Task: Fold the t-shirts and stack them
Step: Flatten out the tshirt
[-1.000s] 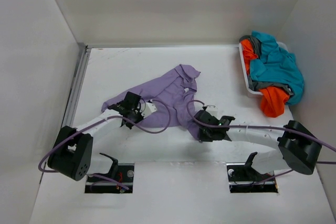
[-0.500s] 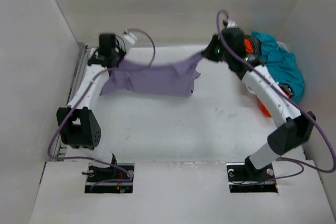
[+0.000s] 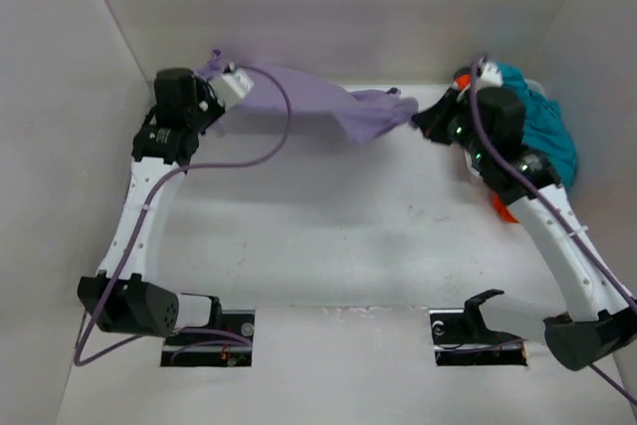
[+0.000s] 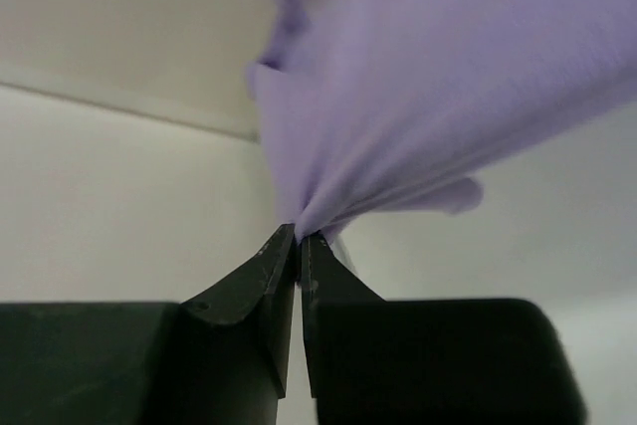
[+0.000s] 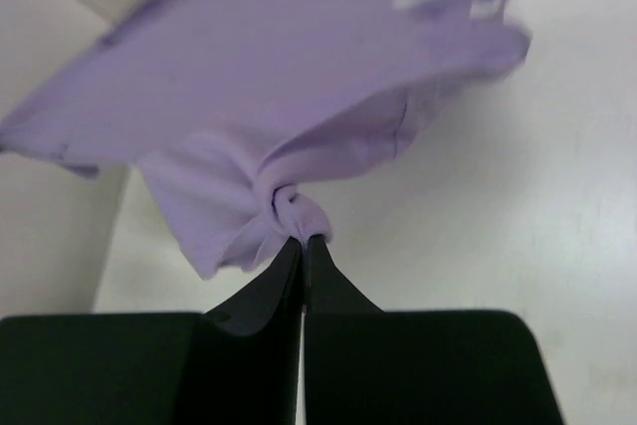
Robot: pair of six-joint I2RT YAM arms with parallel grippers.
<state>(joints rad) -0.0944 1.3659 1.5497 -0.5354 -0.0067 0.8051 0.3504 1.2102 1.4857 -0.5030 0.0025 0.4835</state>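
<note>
left gripper (image 4: 299,238) and right gripper (image 5: 302,241) are both pinching the lavender shirt (image 3: 328,106) tight, stretching it midair above the table (image 3: 328,246). nothing's folded yet, other shirts (image 3: 549,128) are sitting in the basket (image 3: 538,86).

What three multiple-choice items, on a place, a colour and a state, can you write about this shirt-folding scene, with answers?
1. Where is the lavender shirt? A held above the table; B in a basket; C on a chair.
2. What colour tops the far-right pile? A yellow; B black; C teal.
3. The left end effector is: A wide open; B shut on the lavender shirt; C empty.
Answers: A, it hangs in the air; C, teal cloth lies uppermost; B, its fingers pinch the cloth.
</note>
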